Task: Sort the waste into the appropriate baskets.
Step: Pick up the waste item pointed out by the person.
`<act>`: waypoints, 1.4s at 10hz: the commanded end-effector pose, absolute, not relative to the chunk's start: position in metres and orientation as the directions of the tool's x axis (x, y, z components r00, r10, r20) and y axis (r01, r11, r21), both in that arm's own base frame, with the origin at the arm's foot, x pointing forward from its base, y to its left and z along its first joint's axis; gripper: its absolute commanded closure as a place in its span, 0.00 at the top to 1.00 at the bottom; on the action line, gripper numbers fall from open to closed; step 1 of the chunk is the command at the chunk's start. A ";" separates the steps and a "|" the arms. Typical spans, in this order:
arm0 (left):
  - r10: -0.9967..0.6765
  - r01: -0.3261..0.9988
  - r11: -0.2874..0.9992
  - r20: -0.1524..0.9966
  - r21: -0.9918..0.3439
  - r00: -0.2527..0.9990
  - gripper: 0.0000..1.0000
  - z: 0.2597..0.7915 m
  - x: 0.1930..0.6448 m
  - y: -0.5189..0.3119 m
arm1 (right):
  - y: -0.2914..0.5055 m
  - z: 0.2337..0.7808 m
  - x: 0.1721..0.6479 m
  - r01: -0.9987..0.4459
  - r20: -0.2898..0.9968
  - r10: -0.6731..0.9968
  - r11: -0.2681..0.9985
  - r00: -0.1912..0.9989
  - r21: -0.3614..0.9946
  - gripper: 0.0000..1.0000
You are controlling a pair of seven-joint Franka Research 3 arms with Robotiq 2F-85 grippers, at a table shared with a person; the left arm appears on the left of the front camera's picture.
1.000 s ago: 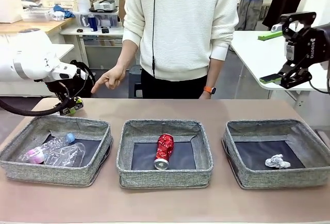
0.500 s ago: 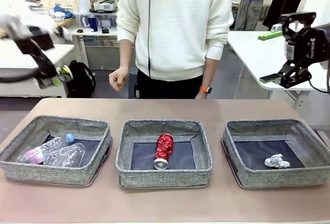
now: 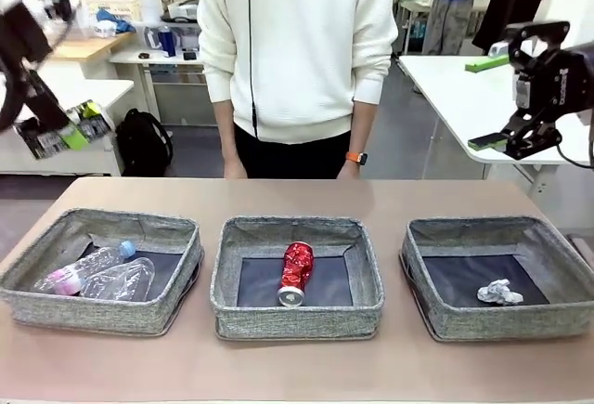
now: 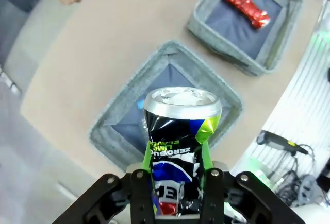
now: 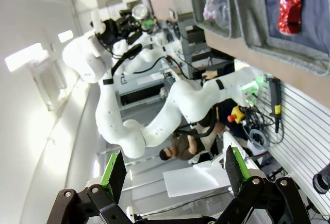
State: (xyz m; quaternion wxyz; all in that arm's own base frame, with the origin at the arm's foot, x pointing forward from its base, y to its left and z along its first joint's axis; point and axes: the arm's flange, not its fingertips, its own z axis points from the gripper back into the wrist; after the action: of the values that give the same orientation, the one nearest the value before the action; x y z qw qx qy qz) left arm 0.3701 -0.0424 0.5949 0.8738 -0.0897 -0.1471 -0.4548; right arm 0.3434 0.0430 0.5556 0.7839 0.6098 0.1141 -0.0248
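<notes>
Raised higher, left gripper (image 4: 178, 203) clamps crushed black can (image 4: 178, 152).

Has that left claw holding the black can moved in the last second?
Yes. The left gripper, with the crushed black can in its jaws, has risen and swung left, away from the left basket it hovered behind.

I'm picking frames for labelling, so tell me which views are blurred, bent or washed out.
Front view: left gripper motion-blurred, baskets sharp. Left wrist view: crushed black can crisp, table edge bowed by wide angle. Right wrist view: bright glare at left.
</notes>
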 end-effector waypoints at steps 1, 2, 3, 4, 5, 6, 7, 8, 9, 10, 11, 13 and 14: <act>-0.759 0.800 0.589 0.265 -0.110 0.595 0.00 0.605 0.401 -0.042 | 0.043 0.558 0.345 0.161 -0.191 0.110 0.235 0.975 0.959 1.00; -0.759 0.800 0.589 0.265 -0.110 0.595 0.00 0.605 0.401 -0.042 | 0.043 0.558 0.345 0.161 -0.191 0.110 0.235 0.975 0.959 1.00; -0.766 0.817 0.574 0.321 -0.049 0.557 0.37 0.594 0.376 -0.043 | 0.043 0.558 0.345 0.161 -0.191 0.110 0.235 0.975 0.959 1.00; -0.724 0.788 0.615 0.382 -0.021 0.575 0.37 0.617 0.370 -0.090 | 0.043 0.558 0.345 0.161 -0.191 0.110 0.235 0.975 0.959 1.00; -0.610 0.724 0.675 0.443 -0.145 0.657 0.37 0.647 0.368 -0.146 | 0.043 0.558 0.345 0.161 -0.191 0.110 0.235 0.975 0.959 1.00; -0.669 0.741 0.635 0.325 -0.217 0.669 0.37 0.669 0.353 -0.204 | 0.043 0.558 0.345 0.161 -0.191 0.110 0.235 0.975 0.959 1.00; -0.624 0.653 0.727 0.192 -0.212 0.757 0.37 0.675 0.332 -0.252 | 0.043 0.558 0.345 0.161 -0.191 0.110 0.235 0.975 0.959 1.00; -0.663 0.679 0.713 0.145 -0.178 0.734 0.37 0.680 0.306 -0.291 | 0.043 0.558 0.345 0.161 -0.191 0.110 0.235 0.975 0.959 1.00; -0.648 0.668 0.737 0.172 -0.103 0.742 0.37 0.691 0.290 -0.315 | 0.043 0.558 0.345 0.161 -0.191 0.110 0.235 0.975 0.959 1.00; -0.595 0.625 0.772 0.210 -0.116 0.775 0.37 0.714 0.279 -0.327 | 0.043 0.558 0.345 0.161 -0.191 0.110 0.235 0.975 0.959 1.00; -0.568 0.609 0.789 0.282 -0.082 0.773 0.37 0.738 0.267 -0.333 | 0.043 0.558 0.345 0.161 -0.191 0.110 0.235 0.975 0.959 1.00; -0.476 0.495 0.868 0.355 0.039 0.805 0.37 0.775 0.251 -0.337 | 0.043 0.558 0.345 0.161 -0.191 0.110 0.235 0.975 0.959 1.00; -0.388 0.371 0.921 0.382 0.121 0.839 0.37 0.781 0.249 -0.337 | 0.043 0.558 0.345 0.161 -0.191 0.110 0.235 0.975 0.959 1.00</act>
State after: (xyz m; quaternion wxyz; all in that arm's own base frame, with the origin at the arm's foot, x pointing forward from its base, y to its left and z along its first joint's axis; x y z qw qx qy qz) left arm 0.2492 -0.3292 0.7818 0.9461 -0.0427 -0.1942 -0.2556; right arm 0.3445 0.0426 0.5563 0.7839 0.6099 0.1139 -0.0242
